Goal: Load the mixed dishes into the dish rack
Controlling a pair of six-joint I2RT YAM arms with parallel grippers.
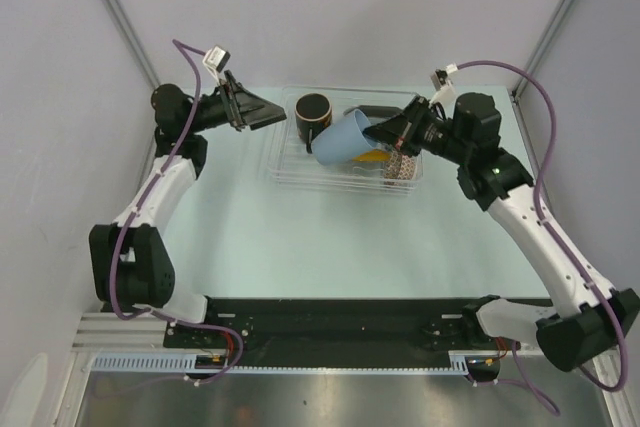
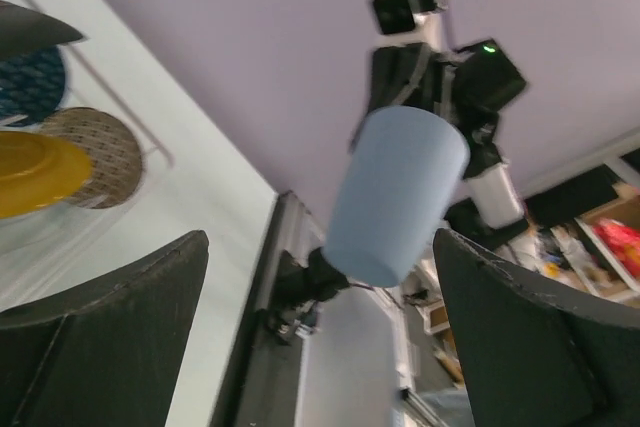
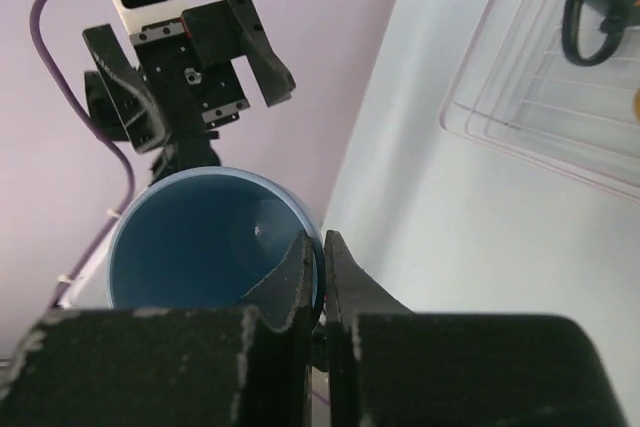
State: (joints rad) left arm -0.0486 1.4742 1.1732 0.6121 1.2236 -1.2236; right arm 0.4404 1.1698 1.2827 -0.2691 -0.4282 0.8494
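My right gripper [image 1: 378,128] is shut on the rim of the light blue cup [image 1: 342,140], one finger inside and one outside [image 3: 320,257], and holds it tilted above the clear dish rack [image 1: 290,169]. The cup's blue inside [image 3: 190,237] shows in the left part of the right wrist view and its outside shows in the left wrist view [image 2: 395,197]. A dark cup [image 1: 312,113] lies in the rack's left part. The yellow plate [image 1: 372,156], a patterned bowl [image 1: 401,169] and the blue mosaic bowl [image 2: 30,87] stand in the right part. My left gripper [image 1: 278,117] is open and empty by the rack's left end.
The rack sits at the back middle of the pale table [image 1: 300,237]. Grey walls and frame posts [image 1: 120,17] close in both back corners. The dark rail [image 1: 330,322] with both arm bases runs along the near edge.
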